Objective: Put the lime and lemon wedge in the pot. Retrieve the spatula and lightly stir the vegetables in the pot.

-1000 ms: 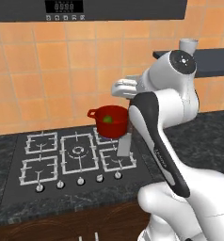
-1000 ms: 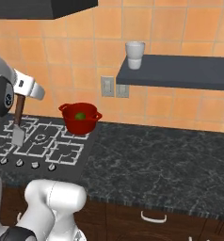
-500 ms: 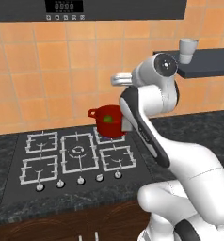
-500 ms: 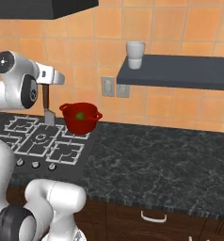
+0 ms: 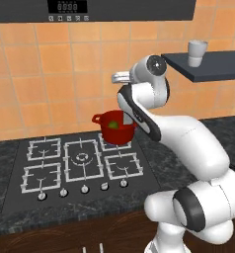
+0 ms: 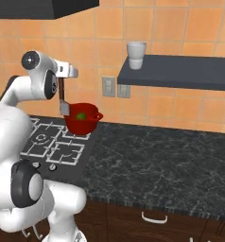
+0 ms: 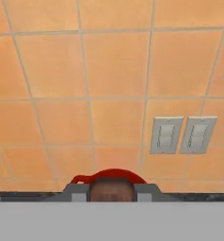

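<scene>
The red pot (image 5: 115,132) (image 6: 82,121) stands on the hob's back right burner, and its rim (image 7: 111,173) also peeks up in the hand view. A green lime (image 5: 113,125) (image 6: 80,116) lies inside it. The lemon wedge is hidden. My gripper (image 6: 62,78) (image 5: 120,77) is high above the pot, shut on the top of the spatula's brown handle (image 6: 62,90) (image 7: 111,190). The spatula hangs straight down, its grey blade (image 6: 64,108) just above the pot's left rim in the right base view.
A grey cup (image 5: 197,52) (image 6: 136,55) stands on the dark wall shelf (image 6: 180,72) to the right. Two wall sockets (image 6: 116,88) (image 7: 182,135) sit behind the pot. The hob (image 5: 75,160) spreads left of the pot; dark counter (image 6: 161,165) lies to the right.
The arm has swung from over the hob's front toward the back wall, carrying the spatula with it; the blade now hangs by the pot instead of over the burners.
</scene>
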